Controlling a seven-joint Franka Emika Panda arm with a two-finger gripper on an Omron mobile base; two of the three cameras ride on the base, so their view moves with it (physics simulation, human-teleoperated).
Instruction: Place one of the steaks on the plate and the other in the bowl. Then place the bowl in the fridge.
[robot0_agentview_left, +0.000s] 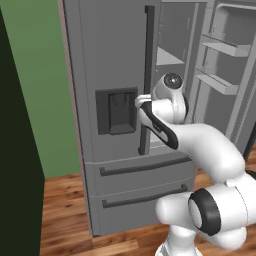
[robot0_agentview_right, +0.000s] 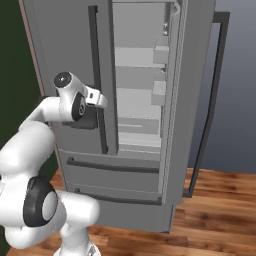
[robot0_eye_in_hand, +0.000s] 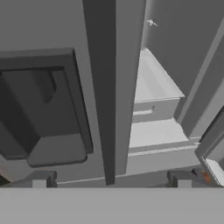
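The fridge (robot0_agentview_left: 115, 55) (robot0_agentview_right: 60, 40) stands right in front of me, tall and grey. Its left door is closed, and its right door (robot0_agentview_right: 192, 100) is swung wide open, showing bare pale shelves (robot0_agentview_right: 135, 102) inside. My gripper (robot0_eye_in_hand: 111, 179) is open, in front of the left door with the dark bar handle (robot0_eye_in_hand: 103, 87) still beyond its two fingertips (robot0_eye_in_hand: 41, 179). In the base views the gripper (robot0_agentview_left: 141, 103) (robot0_agentview_right: 101, 99) sits near the handle (robot0_agentview_left: 148, 60) (robot0_agentview_right: 95, 55), level with the dispenser panel (robot0_agentview_left: 116, 112) (robot0_eye_in_hand: 39, 113). Nothing is held. The steaks, the plate and the bowl are out of view.
Two lower drawers (robot0_agentview_left: 140, 167) (robot0_agentview_right: 115, 167) with dark bars sit under the doors. The open door carries bins (robot0_agentview_left: 222, 47) on its inside. A dark panel (robot0_agentview_left: 15, 150) stands close on the left by a green wall. Wooden floor (robot0_agentview_right: 215, 210) lies to the right.
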